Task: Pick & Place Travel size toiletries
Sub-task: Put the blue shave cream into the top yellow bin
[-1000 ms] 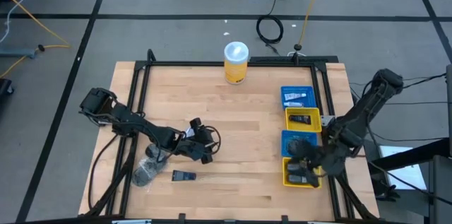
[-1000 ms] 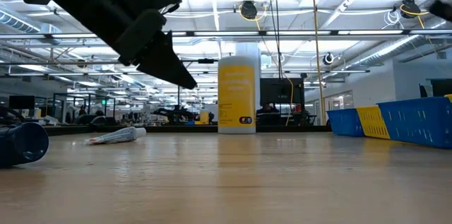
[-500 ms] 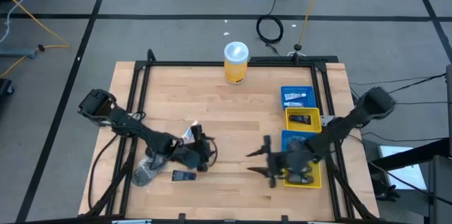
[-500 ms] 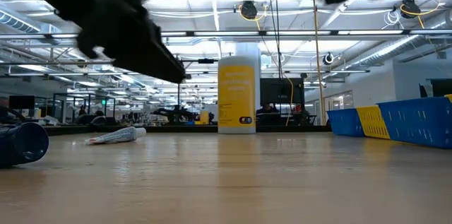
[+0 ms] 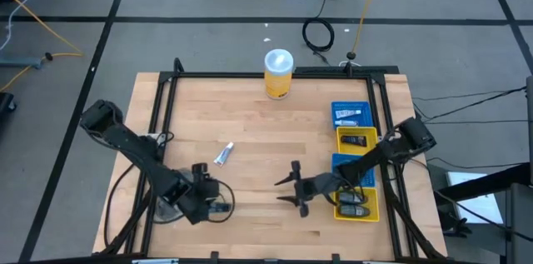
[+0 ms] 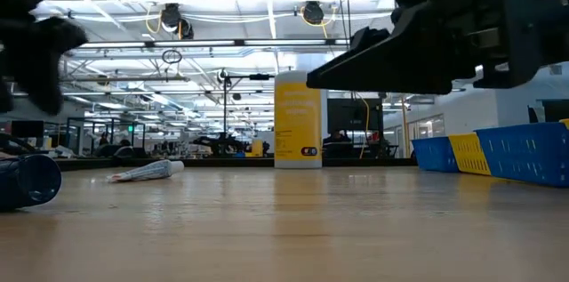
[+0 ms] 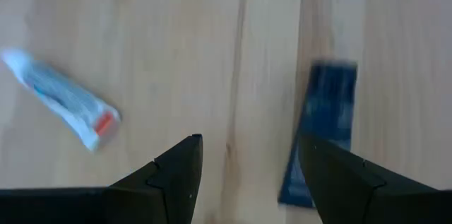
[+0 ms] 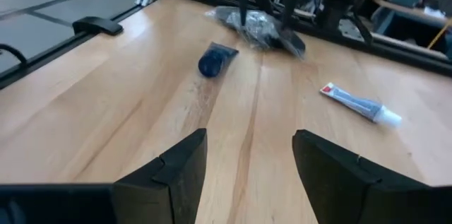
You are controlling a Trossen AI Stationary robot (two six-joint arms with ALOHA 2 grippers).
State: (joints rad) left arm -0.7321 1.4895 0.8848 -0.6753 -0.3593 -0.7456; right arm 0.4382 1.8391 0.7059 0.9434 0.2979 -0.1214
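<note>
Both pincers open and empty over the bench.
Left pincer (image 7: 244, 164) hovers by a dark tube (image 7: 321, 128), I think; right pincer (image 5: 287, 191) mid-bench.

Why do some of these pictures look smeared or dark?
Left wrist view: the dark blue tube and white tube are blurred. Low view: both arms show as dark shapes against bright ceiling lights, the left gripper smeared. High view: evenly lit.

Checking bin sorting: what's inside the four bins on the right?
Far blue bin: small white tubes. Upper yellow bin: one dark oblong item. Near blue bin is mostly covered by the right arm. Near yellow bin: dark items, count unclear.
</note>
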